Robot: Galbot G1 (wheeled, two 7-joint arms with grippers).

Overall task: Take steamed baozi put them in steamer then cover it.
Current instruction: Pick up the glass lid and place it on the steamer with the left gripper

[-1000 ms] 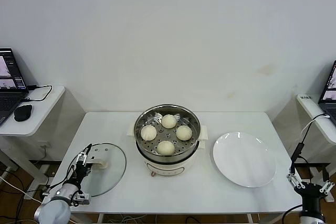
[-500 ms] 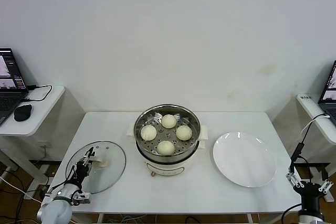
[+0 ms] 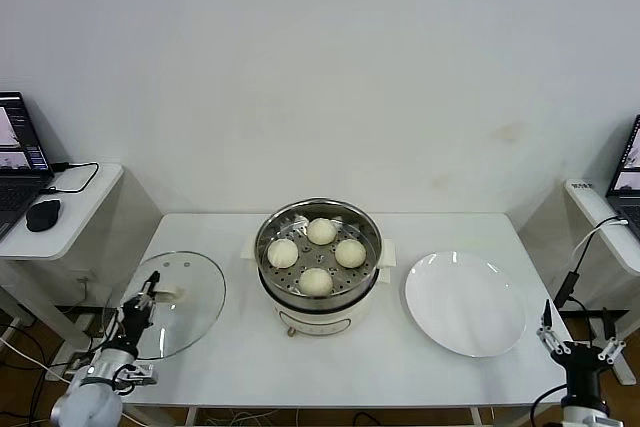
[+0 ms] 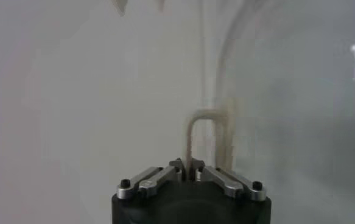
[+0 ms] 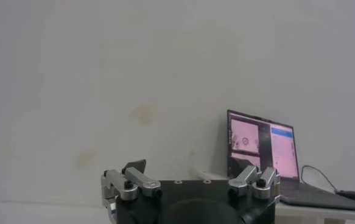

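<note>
The left gripper (image 3: 146, 299), jaws clamped on the glass lid's (image 3: 170, 302) handle, has lifted it, tilted, off the desk (image 3: 400, 357). Four baozi (image 3: 316, 281) sit in the steamer (image 3: 318, 257). The right gripper (image 3: 578, 350) hangs low, jaws spread.

Four steamed baozi (image 3: 316, 255) (all in one steamer (image 3: 318, 287)), one lid (image 3: 170, 304), one plate (image 3: 466, 304)

— Where was the left gripper (image 3: 140, 309)?
— Low at the table's (image 3: 350, 347) left front corner, fingers clamped on the glass lid's handle (image 3: 163, 294), lid (image 3: 175, 302) tilted up.
— And the right gripper (image 3: 580, 352)?
— Parked off the table's right front corner, fingers spread.
</note>
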